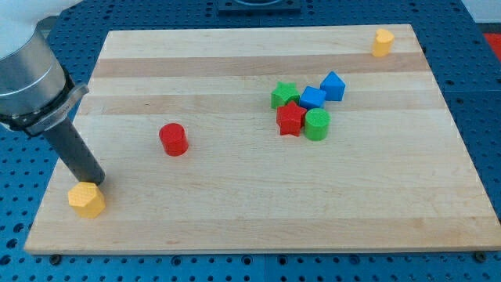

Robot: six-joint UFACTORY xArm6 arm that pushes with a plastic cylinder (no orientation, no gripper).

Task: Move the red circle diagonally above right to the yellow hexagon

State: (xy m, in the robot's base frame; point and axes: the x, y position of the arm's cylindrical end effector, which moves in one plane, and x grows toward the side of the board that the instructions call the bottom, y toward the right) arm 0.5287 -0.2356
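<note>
1. While the dark rod slants down from the view's upper left, my tip [97, 182] sits at the board's lower-left corner, right at the top edge of the yellow hexagon [86, 200]; it looks to be touching that block, though contact cannot be confirmed.
2. Being a plain rod with no jaws, it has nothing to open or close and holds nothing; at most it leans against the yellow hexagon.
3. The red circle [173, 139] stands upright on the wooden board [235, 204], up and to the view's right of the yellow hexagon and well apart from it and from my tip.
4. Toward the view's right of centre lies a tight cluster: a green star [283, 95], a red star [290, 119], a green circle [317, 124], a blue block [312, 98] and a second blue block with a peaked top [333, 85].
5. Within that cluster the red star touches the green circle beside it, and the two blue blocks sit just above them.
6. A second yellow block [382, 42] stands alone near the board's top-right corner; its exact shape is hard to tell.
</note>
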